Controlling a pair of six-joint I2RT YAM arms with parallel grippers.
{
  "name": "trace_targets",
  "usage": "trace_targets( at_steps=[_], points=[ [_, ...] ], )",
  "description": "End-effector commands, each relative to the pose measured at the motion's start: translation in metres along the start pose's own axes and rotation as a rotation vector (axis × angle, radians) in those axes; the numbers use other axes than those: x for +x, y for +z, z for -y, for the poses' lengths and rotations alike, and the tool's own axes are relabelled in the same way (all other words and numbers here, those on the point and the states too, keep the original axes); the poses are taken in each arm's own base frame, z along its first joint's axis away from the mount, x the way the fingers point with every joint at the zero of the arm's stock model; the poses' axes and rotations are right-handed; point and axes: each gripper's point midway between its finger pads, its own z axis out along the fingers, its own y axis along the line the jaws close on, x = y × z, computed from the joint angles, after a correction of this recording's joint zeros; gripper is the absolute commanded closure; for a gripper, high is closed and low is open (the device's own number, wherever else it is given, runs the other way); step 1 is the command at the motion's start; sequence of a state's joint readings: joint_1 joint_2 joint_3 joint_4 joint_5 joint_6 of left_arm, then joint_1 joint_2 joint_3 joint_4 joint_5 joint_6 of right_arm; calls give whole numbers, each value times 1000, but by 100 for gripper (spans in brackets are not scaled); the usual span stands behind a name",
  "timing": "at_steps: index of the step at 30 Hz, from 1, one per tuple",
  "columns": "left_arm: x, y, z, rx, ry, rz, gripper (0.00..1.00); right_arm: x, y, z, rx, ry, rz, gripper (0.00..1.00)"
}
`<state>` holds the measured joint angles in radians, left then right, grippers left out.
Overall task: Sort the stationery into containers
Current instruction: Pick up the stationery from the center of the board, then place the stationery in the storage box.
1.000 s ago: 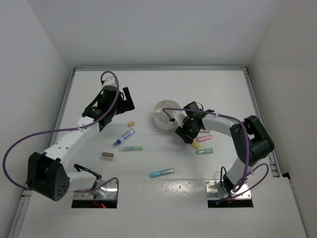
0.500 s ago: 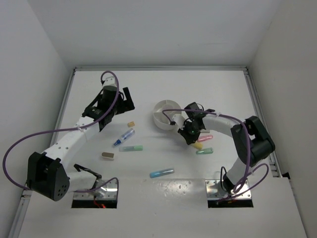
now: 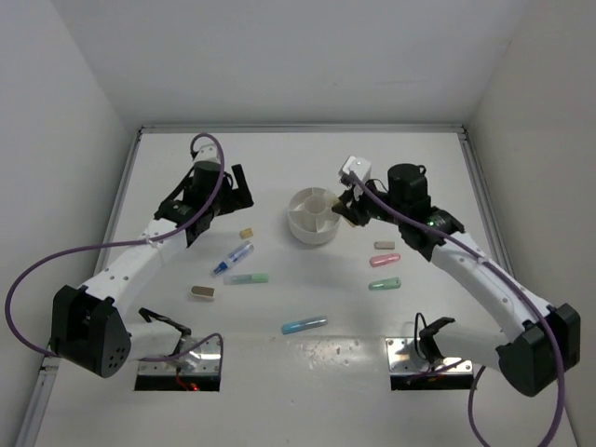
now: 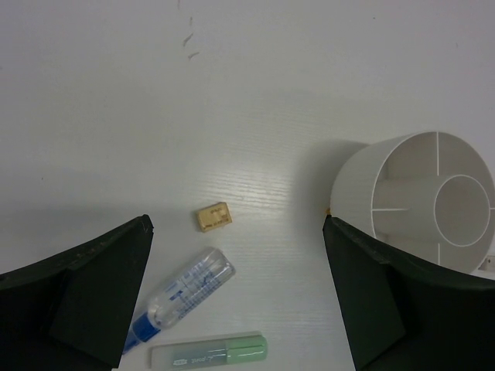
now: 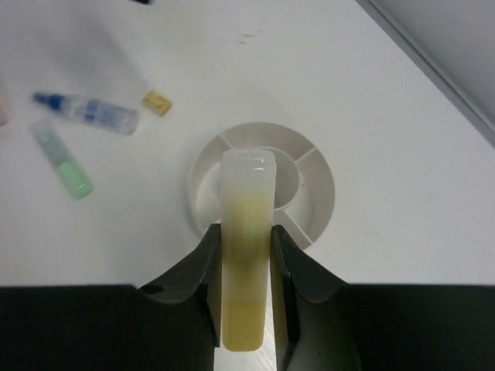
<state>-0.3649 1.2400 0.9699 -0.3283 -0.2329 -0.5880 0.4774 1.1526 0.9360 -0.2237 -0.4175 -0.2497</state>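
Observation:
The white divided bowl stands mid-table. My right gripper hovers at its right rim, shut on a yellow marker whose clear cap points over the bowl. My left gripper is open and empty, left of the bowl. Below it lie a tan eraser, a blue-clear pen and a green marker. They also show in the left wrist view: eraser, pen, green marker.
A grey-tan eraser lies left and a light blue marker near the front. Right of the bowl lie a small eraser, a pink marker and another green marker. Walls enclose the table.
My right gripper has risen from the table by the pink marker with the yellow marker in it, and moved up to the bowl's right rim. The left arm has not moved.

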Motion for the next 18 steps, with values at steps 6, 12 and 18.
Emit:
trace_targets(
  at_steps=[6, 12, 18],
  points=[
    [-14, 1, 0, -2, 6, 39, 2, -31, 33, 75, 378, 443, 309, 100],
    [-11, 4, 0, -7, 8, 30, 2, -38, 61, 62, 190, 690, 425, 100],
    [-11, 4, -1, -7, 17, 30, 2, -23, 64, 41, 64, 623, 384, 100]
  ],
)
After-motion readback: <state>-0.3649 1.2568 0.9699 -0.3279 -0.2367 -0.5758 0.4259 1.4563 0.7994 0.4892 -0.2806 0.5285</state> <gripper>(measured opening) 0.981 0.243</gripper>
